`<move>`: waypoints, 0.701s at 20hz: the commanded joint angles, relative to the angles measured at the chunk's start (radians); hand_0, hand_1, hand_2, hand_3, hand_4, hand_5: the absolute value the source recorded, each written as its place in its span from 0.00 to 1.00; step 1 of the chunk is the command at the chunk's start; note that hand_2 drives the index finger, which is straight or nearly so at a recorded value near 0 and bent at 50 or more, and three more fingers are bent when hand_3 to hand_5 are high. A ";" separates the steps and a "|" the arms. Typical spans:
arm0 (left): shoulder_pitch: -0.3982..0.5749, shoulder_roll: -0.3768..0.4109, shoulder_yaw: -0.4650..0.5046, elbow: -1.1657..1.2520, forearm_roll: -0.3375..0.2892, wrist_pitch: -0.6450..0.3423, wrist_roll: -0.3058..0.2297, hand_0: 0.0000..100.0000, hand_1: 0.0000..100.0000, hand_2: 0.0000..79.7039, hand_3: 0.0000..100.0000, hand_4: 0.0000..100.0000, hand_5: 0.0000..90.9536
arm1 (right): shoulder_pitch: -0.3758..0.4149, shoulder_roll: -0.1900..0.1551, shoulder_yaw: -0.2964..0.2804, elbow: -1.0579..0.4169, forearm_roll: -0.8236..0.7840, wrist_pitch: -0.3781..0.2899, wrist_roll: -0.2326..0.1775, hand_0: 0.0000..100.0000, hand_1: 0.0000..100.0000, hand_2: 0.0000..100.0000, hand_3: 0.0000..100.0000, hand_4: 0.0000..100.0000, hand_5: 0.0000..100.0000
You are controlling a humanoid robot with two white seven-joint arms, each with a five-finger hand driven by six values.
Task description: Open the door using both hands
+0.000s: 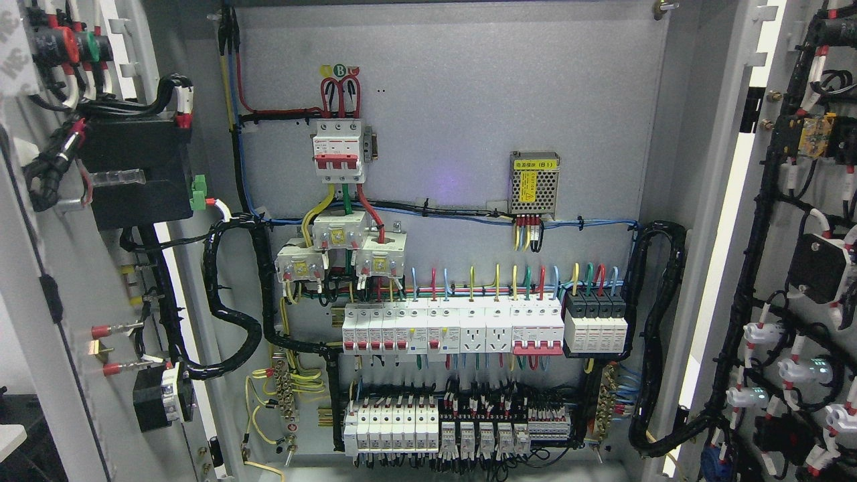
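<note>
The left door point(80, 268) stands swung partly open at the picture's left edge, its inner face carrying black wire bundles and red and green button backs. Between the doors, the cabinet's grey back panel point(469, 120) shows a red-toggled breaker point(339, 150), a small meshed power supply point(534, 183) and rows of white breakers point(455, 328) (many coloured wires above). The right door point(797, 268) is wide open. Neither robot hand appears, so their state cannot be told.
</note>
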 commanded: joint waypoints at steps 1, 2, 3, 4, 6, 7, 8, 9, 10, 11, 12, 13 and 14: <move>0.000 0.000 0.000 -0.028 0.000 -0.001 0.000 0.00 0.00 0.00 0.00 0.04 0.00 | -0.004 0.042 0.024 0.003 0.010 0.005 0.002 0.00 0.00 0.00 0.00 0.00 0.00; 0.000 0.000 0.000 -0.028 0.000 0.000 0.000 0.00 0.00 0.00 0.00 0.04 0.00 | -0.004 0.042 0.027 0.003 0.012 0.005 0.002 0.00 0.00 0.00 0.00 0.00 0.00; 0.000 0.000 0.000 -0.028 0.000 -0.001 0.000 0.00 0.00 0.00 0.00 0.04 0.00 | -0.004 0.042 0.029 0.003 0.016 0.005 0.002 0.00 0.00 0.00 0.00 0.00 0.00; 0.000 0.000 0.000 -0.028 0.000 0.000 0.000 0.00 0.00 0.00 0.00 0.04 0.00 | -0.004 0.042 0.029 0.003 0.018 0.005 0.002 0.00 0.00 0.00 0.00 0.00 0.00; 0.000 0.000 0.000 -0.028 0.000 -0.001 -0.002 0.00 0.00 0.00 0.00 0.04 0.00 | -0.004 0.042 0.030 0.003 0.018 0.005 0.002 0.00 0.00 0.00 0.00 0.00 0.00; 0.000 0.000 0.000 -0.028 0.000 0.000 0.000 0.00 0.00 0.00 0.00 0.04 0.00 | -0.005 0.042 0.030 0.003 0.019 0.005 0.002 0.00 0.00 0.00 0.00 0.00 0.00; 0.000 0.000 0.000 -0.028 0.000 -0.001 0.000 0.00 0.00 0.00 0.00 0.04 0.00 | -0.010 0.042 0.030 0.003 0.019 0.005 0.002 0.00 0.00 0.00 0.00 0.00 0.00; 0.000 0.000 0.000 -0.028 0.000 0.000 0.000 0.00 0.00 0.00 0.00 0.04 0.00 | -0.013 0.042 0.030 0.003 0.019 0.006 0.002 0.00 0.00 0.00 0.00 0.00 0.00; 0.000 0.000 0.000 -0.028 0.000 0.000 0.000 0.00 0.00 0.00 0.00 0.04 0.00 | -0.018 0.042 0.030 0.003 0.019 0.009 0.000 0.00 0.00 0.00 0.00 0.00 0.00; 0.000 0.000 0.000 -0.028 0.000 0.000 0.000 0.00 0.00 0.00 0.00 0.04 0.00 | -0.022 0.047 0.030 0.004 0.019 0.015 0.000 0.00 0.00 0.00 0.00 0.00 0.00; 0.000 0.000 0.000 -0.028 0.000 0.000 0.000 0.00 0.00 0.00 0.00 0.04 0.00 | -0.024 0.052 0.030 0.004 0.019 0.021 0.000 0.00 0.00 0.00 0.00 0.00 0.00; 0.000 0.000 0.000 -0.028 0.000 0.000 0.000 0.00 0.00 0.00 0.00 0.04 0.00 | -0.025 0.052 0.032 0.004 0.019 0.022 0.000 0.00 0.00 0.00 0.00 0.00 0.00; 0.000 0.000 0.000 -0.028 0.000 0.000 0.000 0.00 0.00 0.00 0.00 0.04 0.00 | -0.025 0.053 0.032 0.004 0.024 0.022 0.002 0.00 0.00 0.00 0.00 0.00 0.00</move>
